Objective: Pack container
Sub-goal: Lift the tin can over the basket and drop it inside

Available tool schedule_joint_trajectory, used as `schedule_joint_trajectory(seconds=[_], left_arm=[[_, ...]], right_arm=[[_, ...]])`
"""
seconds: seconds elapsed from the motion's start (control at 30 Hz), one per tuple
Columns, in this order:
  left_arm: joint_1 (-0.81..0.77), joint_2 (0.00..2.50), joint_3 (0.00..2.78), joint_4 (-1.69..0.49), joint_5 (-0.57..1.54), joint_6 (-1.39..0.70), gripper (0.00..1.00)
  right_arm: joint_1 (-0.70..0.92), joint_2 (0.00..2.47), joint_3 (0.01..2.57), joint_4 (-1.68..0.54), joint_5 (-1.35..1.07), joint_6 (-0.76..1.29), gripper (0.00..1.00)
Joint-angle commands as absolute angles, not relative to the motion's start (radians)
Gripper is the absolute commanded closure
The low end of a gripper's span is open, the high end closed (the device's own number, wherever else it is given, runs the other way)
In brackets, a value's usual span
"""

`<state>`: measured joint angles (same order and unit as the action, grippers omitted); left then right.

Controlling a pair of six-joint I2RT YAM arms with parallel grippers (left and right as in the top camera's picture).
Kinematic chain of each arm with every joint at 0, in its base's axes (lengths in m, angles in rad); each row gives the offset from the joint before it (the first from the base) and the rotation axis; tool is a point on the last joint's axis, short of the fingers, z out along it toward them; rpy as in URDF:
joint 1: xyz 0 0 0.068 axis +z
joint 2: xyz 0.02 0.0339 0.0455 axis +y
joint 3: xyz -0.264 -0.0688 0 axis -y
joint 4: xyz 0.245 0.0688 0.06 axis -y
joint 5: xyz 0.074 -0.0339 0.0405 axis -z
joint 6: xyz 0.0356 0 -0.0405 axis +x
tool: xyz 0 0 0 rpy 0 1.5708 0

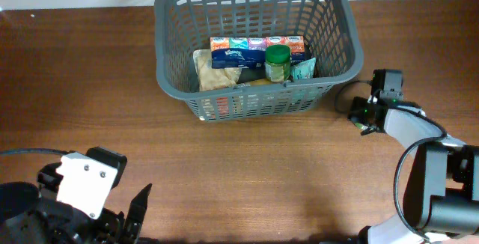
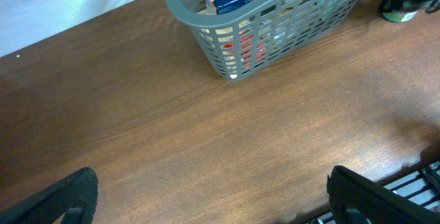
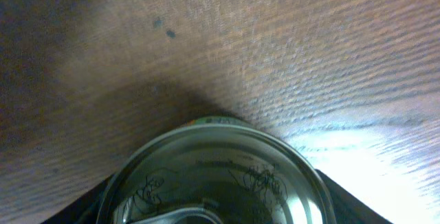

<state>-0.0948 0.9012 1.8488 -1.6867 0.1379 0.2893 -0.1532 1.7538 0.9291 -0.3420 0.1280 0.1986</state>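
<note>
The container (image 1: 171, 42) stands at the middle of the table's (image 1: 247, 169) far edge. Inside it, toward its near wall, lie a tissue pack (image 1: 236, 53), a green-lidded jar (image 1: 278, 63), a tan bag (image 1: 213, 75) and a teal packet (image 1: 303, 68). The right gripper (image 1: 363, 115) hangs low just beside the container's near right corner, its fingers set on either side of a metal can (image 3: 216, 176). Whether they press on it I cannot tell. The left gripper (image 2: 210, 193) hovers by the near left corner, spread wide and empty, well apart from the container.
</note>
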Motion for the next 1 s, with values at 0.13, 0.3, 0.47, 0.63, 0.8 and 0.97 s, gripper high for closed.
schedule_joint_trajectory(seconds=[0.13, 0.3, 0.47, 0.63, 0.8, 0.97], left_arm=[[-0.089, 0.904, 1.857, -1.687, 0.131, 0.301, 0.01], [-0.089, 0.904, 1.857, -1.687, 0.131, 0.301, 0.01], [-0.089, 0.904, 1.857, -1.687, 0.131, 0.301, 0.01], [-0.089, 0.904, 1.857, -1.687, 0.131, 0.301, 0.01], [-0.089, 0.904, 1.857, -1.687, 0.131, 0.301, 0.01], [-0.089, 0.904, 1.857, -1.687, 0.131, 0.301, 0.01]], right_arm=[[-0.159, 1.751, 1.092, -0.417, 0.143, 0.2, 0.4], [-0.16, 1.749, 1.228, -0.515, 0.144, 0.2, 0.4], [-0.186, 1.747, 1.485, -0.628, 0.146, 0.2, 0.4], [-0.204, 1.747, 1.669, -0.738, 0.083, 0.196, 0.42], [-0.204, 1.747, 1.752, -0.797, 0.074, 0.197, 0.42], [-0.202, 1.746, 1.821, -0.862, -0.029, 0.197, 0.45]])
